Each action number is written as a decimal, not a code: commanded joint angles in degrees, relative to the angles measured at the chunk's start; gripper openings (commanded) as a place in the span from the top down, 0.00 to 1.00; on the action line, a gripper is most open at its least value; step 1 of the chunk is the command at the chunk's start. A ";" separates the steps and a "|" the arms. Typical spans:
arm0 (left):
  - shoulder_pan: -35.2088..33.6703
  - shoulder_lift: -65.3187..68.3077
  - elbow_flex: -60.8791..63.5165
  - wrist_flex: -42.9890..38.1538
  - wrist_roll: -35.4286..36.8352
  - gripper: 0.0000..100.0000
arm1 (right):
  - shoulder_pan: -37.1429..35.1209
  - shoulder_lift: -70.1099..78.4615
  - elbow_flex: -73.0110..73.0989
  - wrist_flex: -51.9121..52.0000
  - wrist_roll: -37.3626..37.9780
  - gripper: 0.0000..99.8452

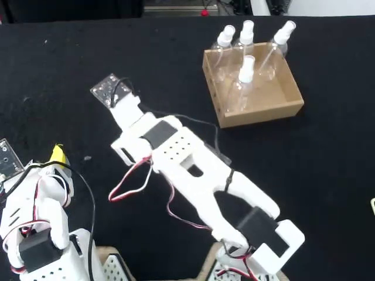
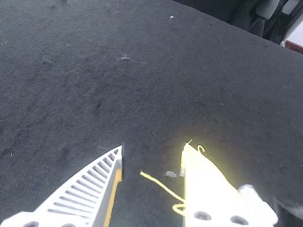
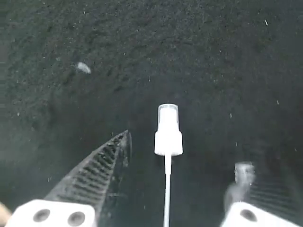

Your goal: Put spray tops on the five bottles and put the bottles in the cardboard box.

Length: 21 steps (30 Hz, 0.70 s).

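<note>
White plastic spray top is flanked by the right gripper's parted fingers. Being judged light and thin-tubed, it should be gripped at its collar.

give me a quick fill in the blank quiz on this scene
1. The cardboard box holds ____ bottles.
2. Between the open fingers of the right gripper is a white ____.
3. The left gripper is open above the ____ table, holding nothing.
Missing words: four; spray top; black.
</note>
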 commanded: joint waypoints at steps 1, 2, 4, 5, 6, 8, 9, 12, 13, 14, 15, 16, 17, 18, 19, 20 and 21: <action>-0.22 -0.26 -2.07 0.09 -0.09 0.80 | 3.96 -5.32 -6.02 10.02 2.11 0.57; -0.22 -0.26 -2.07 0.09 -0.09 0.80 | 5.54 -5.58 -6.29 12.66 3.96 0.60; -0.13 -0.26 -2.07 0.09 -0.09 0.80 | 9.14 -5.49 -6.11 16.88 8.97 0.65; -0.13 -0.26 -2.07 0.09 -0.09 0.80 | 10.81 -5.49 -5.58 18.20 12.13 0.67; -0.13 -0.26 -2.07 0.09 -0.09 0.80 | 12.48 -5.41 -4.88 19.08 15.30 0.68; -0.13 -0.26 -2.07 0.09 -0.09 0.80 | 15.30 -5.32 -3.30 20.04 20.57 0.68; -0.13 -0.26 -2.07 0.09 -0.09 0.80 | 16.62 -5.32 -2.42 20.04 22.51 0.68; -0.31 -0.26 -2.07 0.09 -0.09 0.80 | 19.60 -5.23 0.48 18.20 27.87 0.68; -0.31 -0.26 -2.07 0.09 -0.09 0.80 | 20.04 -5.23 1.80 16.97 29.10 0.68; -0.31 -0.26 -2.07 0.18 -0.09 0.80 | 20.31 -5.23 3.12 15.38 29.89 0.68; -0.31 -0.26 -2.07 0.18 -0.09 0.80 | 20.48 -5.23 4.53 13.63 30.33 0.68; -0.31 -0.26 -2.07 0.18 -0.09 0.80 | 20.92 -5.23 6.29 11.78 30.59 0.68; -0.31 -0.26 -2.07 0.26 -0.09 0.80 | 21.27 -5.23 7.78 10.11 30.59 0.68; -0.48 -0.26 -2.07 0.26 -0.09 0.80 | 21.36 -5.23 9.19 8.62 30.59 0.68; -0.48 -0.26 -2.07 0.35 -0.09 0.80 | 21.45 -5.23 10.42 7.56 30.59 0.68; -0.48 -0.26 -2.07 0.35 -0.09 0.80 | 21.45 -5.23 11.47 6.77 30.59 0.68; -0.57 -0.26 -2.07 0.35 -0.09 0.80 | 21.45 -5.23 12.18 6.33 30.59 0.68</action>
